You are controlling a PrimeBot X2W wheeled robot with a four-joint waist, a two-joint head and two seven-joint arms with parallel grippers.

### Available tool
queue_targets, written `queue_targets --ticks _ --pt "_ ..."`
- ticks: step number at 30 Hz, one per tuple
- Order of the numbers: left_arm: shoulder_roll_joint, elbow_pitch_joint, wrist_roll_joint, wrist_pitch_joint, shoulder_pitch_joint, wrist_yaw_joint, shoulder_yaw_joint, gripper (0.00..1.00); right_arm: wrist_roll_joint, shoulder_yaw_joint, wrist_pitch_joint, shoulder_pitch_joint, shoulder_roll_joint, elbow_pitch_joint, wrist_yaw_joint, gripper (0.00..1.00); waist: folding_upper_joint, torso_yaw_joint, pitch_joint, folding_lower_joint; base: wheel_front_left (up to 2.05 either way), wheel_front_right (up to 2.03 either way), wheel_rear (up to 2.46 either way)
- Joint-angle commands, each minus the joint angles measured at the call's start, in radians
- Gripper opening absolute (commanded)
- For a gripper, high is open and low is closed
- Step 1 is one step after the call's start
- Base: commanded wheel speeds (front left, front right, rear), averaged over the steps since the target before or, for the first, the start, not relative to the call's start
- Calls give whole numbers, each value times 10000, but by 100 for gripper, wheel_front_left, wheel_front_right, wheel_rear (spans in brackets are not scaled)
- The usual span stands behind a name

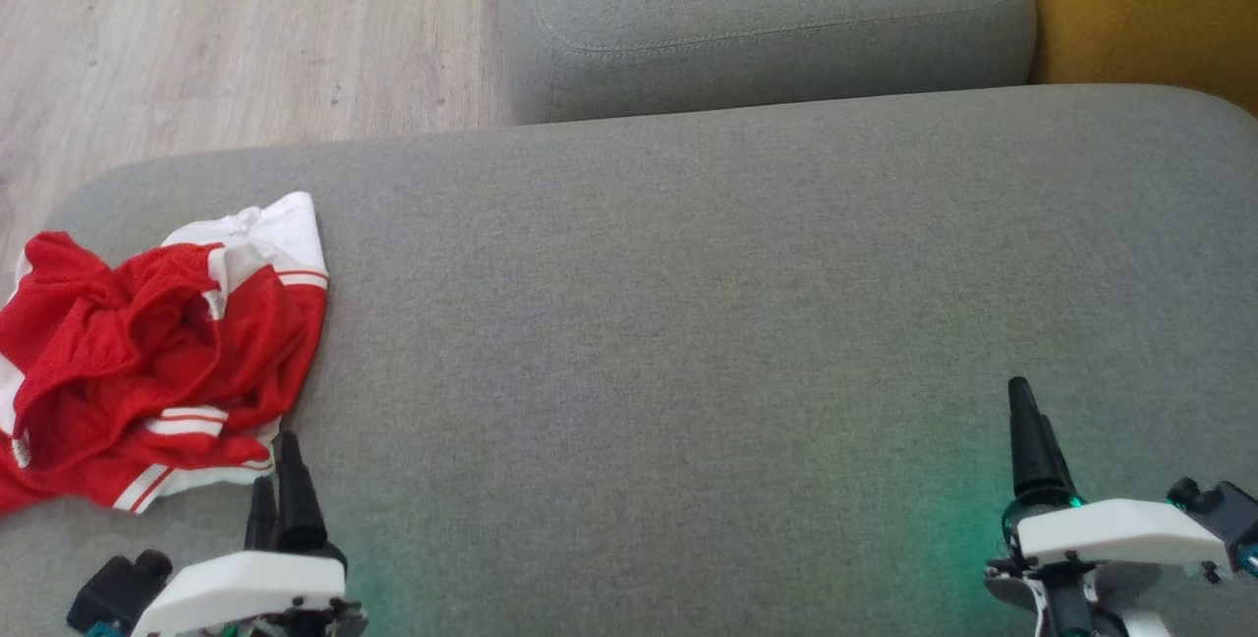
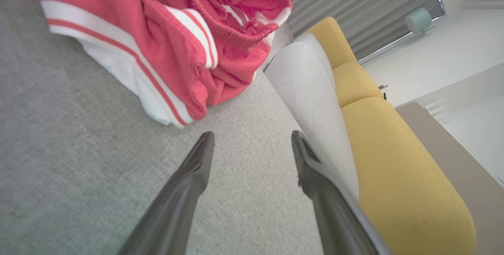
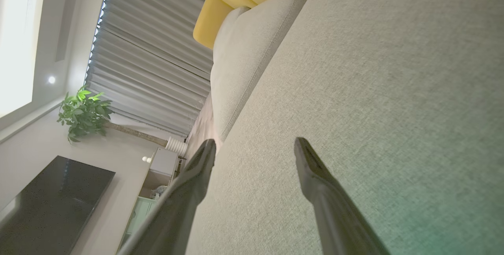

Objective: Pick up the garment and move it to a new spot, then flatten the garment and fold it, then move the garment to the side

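**Reaching for the crumpled garment on the sofa**

Find the left claw [image 1: 275, 460] released, with fingers parted over bare fabric in its wrist view, gripping nothing, tips just short of the nearest striped hem. Find the right claw [image 1: 1019, 391] likewise released and empty, well apart to the right, above the grey sofa seat [image 1: 688, 303].

Look just beyond the left claw for the garment [image 1: 147, 352]: a red mesh heap with white striped trim, bunched on the seat's left end and partly cut by the head view's left edge.

Judge the step in hand as the first pick-up, with no lifting done yet. To do it well, ease the left claw forward and down onto a raised red fold rather than the flat white hem, close on a good bunch of cloth, and keep the tips out of the upholstery. Lift straight up, clear of the seat, before carrying toward the open middle.

Expect no clear heading from so bunched a heap. Read its long axis, loosely, as a diagonal in the head view, from the white corner at far right toward the striped edge at near left.
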Motion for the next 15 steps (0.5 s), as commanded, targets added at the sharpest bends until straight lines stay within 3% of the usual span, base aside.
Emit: queue_targets --ticks 1,15 --pt "66 -440 427 -121 -410 96 35 100 -408 199 -146 -543 -58 -398 34 100 0 5 -12 0 0 0 0" --pt "74 -790 2306 -561 -453 426 -264 100 -2160 702 -588 -680 -70 -585 44 100 0 12 -40 0 0 0 0"
